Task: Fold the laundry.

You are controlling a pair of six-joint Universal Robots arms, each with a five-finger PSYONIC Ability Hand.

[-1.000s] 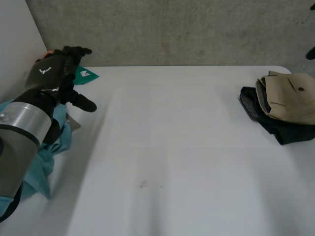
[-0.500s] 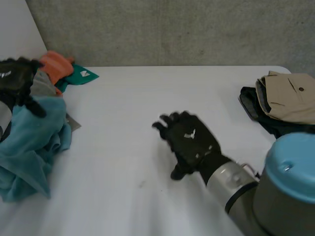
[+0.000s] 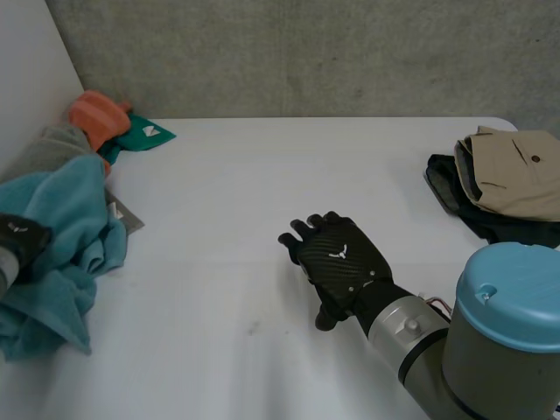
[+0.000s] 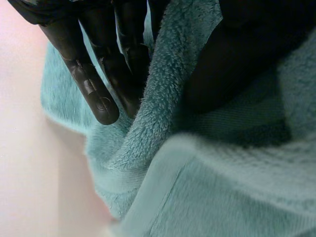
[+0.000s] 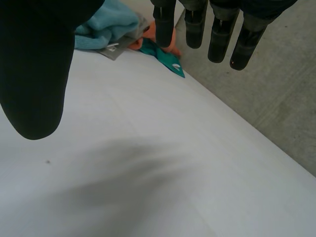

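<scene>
A crumpled teal towel (image 3: 74,232) lies at the table's left edge, on top of a heap of laundry. My left hand (image 3: 19,238) sits low on the towel's left side. In the left wrist view its fingers (image 4: 96,74) and thumb pinch a raised fold of the teal towel (image 4: 168,98). My right hand (image 3: 343,261) hovers over the bare middle of the table, back up. In its own view the fingers (image 5: 219,34) are straight and spread, with nothing in them.
Behind the towel lie a grey cloth (image 3: 48,149), an orange cloth (image 3: 96,114) and a green cloth (image 3: 147,135). At the right edge a folded beige garment (image 3: 516,171) rests on dark folded clothes (image 3: 490,223). The white table (image 3: 262,175) runs between the two heaps.
My left hand has dropped from the back of the heap to the towel's near left side and closed on it. My right arm has come in over the table's middle.
</scene>
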